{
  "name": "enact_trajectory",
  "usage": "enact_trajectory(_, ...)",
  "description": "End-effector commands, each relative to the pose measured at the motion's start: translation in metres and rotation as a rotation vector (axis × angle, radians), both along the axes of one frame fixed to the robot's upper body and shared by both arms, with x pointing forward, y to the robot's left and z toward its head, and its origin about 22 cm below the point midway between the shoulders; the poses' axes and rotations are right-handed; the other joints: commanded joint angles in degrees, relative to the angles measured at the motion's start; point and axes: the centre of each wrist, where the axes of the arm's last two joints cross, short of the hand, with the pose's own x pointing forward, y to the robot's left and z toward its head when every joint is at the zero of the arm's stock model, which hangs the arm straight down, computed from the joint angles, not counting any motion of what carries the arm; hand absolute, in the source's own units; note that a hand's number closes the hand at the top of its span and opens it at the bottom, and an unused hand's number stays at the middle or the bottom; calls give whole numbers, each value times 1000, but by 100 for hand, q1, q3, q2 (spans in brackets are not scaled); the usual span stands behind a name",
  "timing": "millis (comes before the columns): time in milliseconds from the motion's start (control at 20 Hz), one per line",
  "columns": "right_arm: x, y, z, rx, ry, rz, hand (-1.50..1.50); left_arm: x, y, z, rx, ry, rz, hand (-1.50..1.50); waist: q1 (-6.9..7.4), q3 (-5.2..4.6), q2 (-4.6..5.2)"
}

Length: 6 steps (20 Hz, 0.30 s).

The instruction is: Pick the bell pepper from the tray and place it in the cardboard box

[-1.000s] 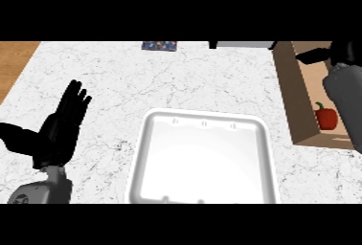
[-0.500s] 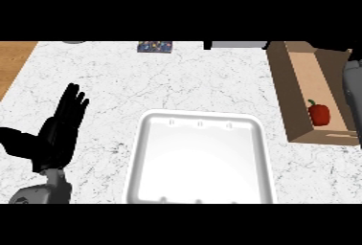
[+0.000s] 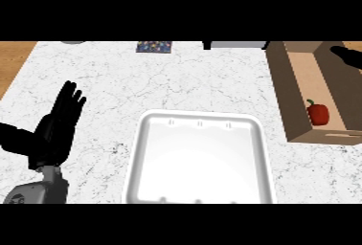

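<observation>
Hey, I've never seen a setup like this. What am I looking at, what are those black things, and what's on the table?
This is a single picture taken from a humanoid robot's head, looking steeply down at a white marbled kitchen counter. The black shape at the left is the robot's left hand on a grey forearm. It rests open with its fingers up and holds nothing. Only part of the right hand shows, at the right edge by the far end of the box. On the counter are a white tray and, to its right, a cardboard box. A red bell pepper lies inside the box, not on the tray.
</observation>
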Motion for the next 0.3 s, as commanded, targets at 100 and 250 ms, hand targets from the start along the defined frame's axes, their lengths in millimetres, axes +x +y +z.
enact_trajectory(100, -34, -14, -14, 5, -66, -21, -150, -7, 2, 14, -3, 1, 1, 0, 30, -1, -1)
enact_trajectory(250, -67, -44, -31, 7, -38, -23, -150, -1, 2, 11, 4, -16, 1, 0, -6, -2, -3)
